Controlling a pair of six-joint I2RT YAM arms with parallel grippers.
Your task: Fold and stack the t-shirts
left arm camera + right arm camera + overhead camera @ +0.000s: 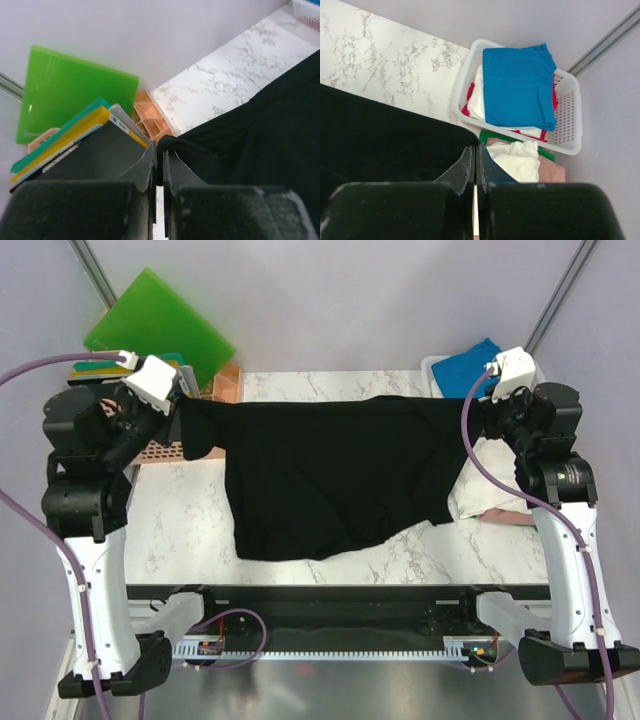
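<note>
The left gripper (160, 151) is pinching one end of the black t-shirt (330, 480) and the right gripper (476, 148) is pinching the other end. The shirt is hanging stretched between them, with its lower part lying on the marble table (180, 530). A blue t-shirt (520, 85) is lying folded in the white basket (570, 120).

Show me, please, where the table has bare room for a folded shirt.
Bare marble: the back strip between orange tray and white basket, behind the black t-shirt; both front corners beside its hem. Crowded: right edge, with the folded pile.
</note>
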